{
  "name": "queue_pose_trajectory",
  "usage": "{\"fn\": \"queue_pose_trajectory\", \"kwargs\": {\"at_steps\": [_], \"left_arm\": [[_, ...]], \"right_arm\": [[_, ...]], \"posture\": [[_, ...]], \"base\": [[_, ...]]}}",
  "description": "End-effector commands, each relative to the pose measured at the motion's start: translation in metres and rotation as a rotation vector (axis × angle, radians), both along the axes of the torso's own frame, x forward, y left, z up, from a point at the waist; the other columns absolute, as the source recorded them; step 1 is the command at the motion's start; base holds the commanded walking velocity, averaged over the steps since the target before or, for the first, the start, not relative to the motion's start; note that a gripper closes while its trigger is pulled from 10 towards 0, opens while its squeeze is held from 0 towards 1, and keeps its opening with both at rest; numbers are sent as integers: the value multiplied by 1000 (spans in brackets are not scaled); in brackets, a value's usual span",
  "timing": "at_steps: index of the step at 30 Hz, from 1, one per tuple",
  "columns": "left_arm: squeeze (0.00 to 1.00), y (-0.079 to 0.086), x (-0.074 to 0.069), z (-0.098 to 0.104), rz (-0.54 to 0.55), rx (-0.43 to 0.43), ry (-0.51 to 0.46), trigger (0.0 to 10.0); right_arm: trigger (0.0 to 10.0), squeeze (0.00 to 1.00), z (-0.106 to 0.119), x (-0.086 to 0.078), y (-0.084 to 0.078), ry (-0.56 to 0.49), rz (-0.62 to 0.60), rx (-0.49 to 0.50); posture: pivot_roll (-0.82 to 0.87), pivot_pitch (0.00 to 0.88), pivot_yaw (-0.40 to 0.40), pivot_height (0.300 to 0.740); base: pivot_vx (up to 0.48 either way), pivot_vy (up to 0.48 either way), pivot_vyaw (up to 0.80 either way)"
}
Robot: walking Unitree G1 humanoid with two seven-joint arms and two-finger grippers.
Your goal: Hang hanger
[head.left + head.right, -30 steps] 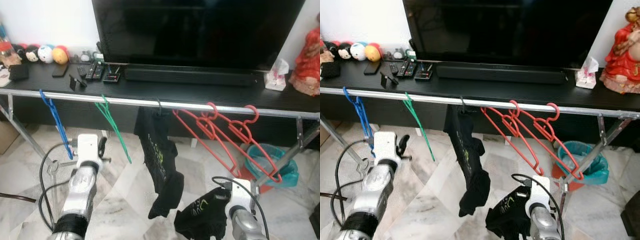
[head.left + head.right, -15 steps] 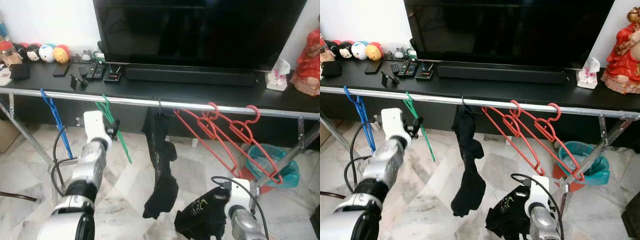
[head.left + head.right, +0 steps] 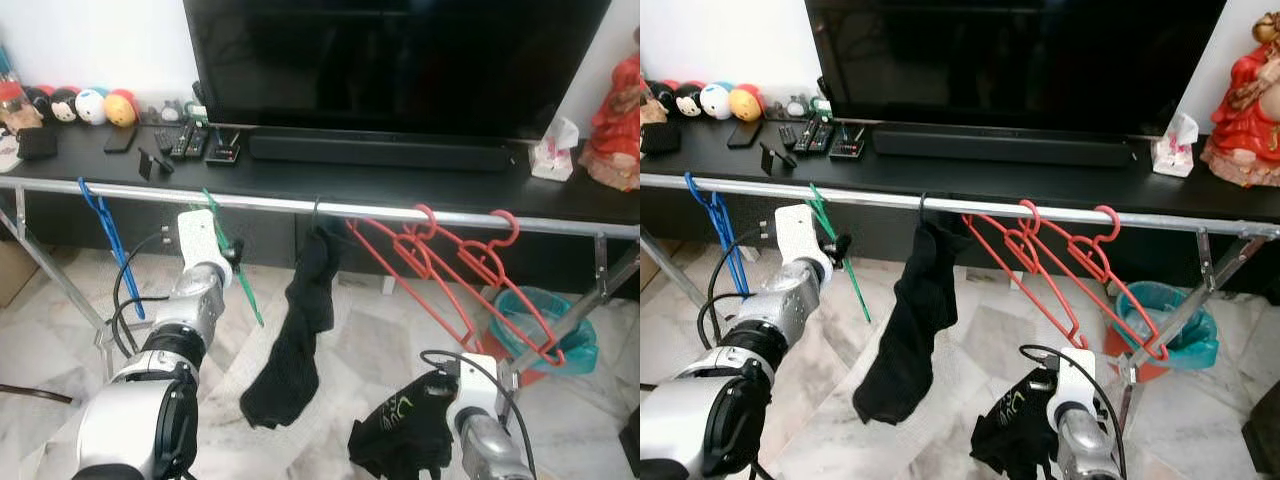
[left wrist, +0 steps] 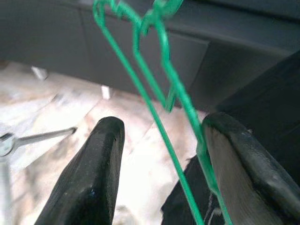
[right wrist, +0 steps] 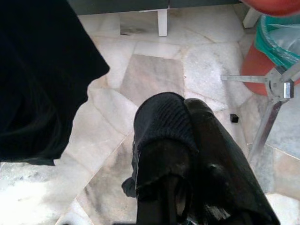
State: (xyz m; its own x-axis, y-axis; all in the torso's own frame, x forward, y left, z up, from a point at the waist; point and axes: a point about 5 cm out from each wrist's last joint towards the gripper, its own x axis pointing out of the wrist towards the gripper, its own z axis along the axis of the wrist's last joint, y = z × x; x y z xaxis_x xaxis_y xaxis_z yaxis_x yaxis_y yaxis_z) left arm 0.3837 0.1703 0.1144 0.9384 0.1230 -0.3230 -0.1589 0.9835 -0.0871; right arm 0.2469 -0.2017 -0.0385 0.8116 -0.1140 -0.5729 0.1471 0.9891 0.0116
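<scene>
We see L gripper fingers apart astride green hanger on rail, left; floor open beneath. R gripper clamped on black garment, near right, partly cut off.

No legible text, numbers or signs. Only candidate: pale green print on the black garment bunched at the right gripper, too small and creased to read. Remote controls near the TV bench's left end: markings unresolved.

Left end effector at green hanger on rail — black garment beside.
</scene>
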Motion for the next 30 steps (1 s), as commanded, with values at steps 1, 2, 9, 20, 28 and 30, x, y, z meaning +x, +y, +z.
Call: {"fn": "queue_pose_trajectory", "kwargs": {"at_steps": [1,2,9,20,28,30], "left_arm": [[0,-1,2,2,-1,20,24,10000],[0,-1,2,2,-1,20,24,10000],[0,-3,3,2,13,24,35,10000],[0,-1,-1,-6,-33,75,23,0],[0,3,-5,-13,-38,75,39,0],[0,5,-6,-14,-34,84,43,0]], "right_arm": [[10000,0,3,5,3,-12,16,3],[10000,0,3,5,3,-12,16,3],[10000,0,3,6,4,-11,26,9],[10000,0,1,4,5,2,34,17],[10000,0,0,2,4,14,33,16],[10000,0,0,2,4,15,35,17]], "posture": [[21,0,-39,740],[21,0,-39,740],[23,0,-43,740],[24,0,-43,740],[26,0,-45,740],[27,0,-46,740]], "base": [[0,0,0],[0,0,0],[0,0,0],[0,0,0],[0,0,0],[0,0,0]]}}
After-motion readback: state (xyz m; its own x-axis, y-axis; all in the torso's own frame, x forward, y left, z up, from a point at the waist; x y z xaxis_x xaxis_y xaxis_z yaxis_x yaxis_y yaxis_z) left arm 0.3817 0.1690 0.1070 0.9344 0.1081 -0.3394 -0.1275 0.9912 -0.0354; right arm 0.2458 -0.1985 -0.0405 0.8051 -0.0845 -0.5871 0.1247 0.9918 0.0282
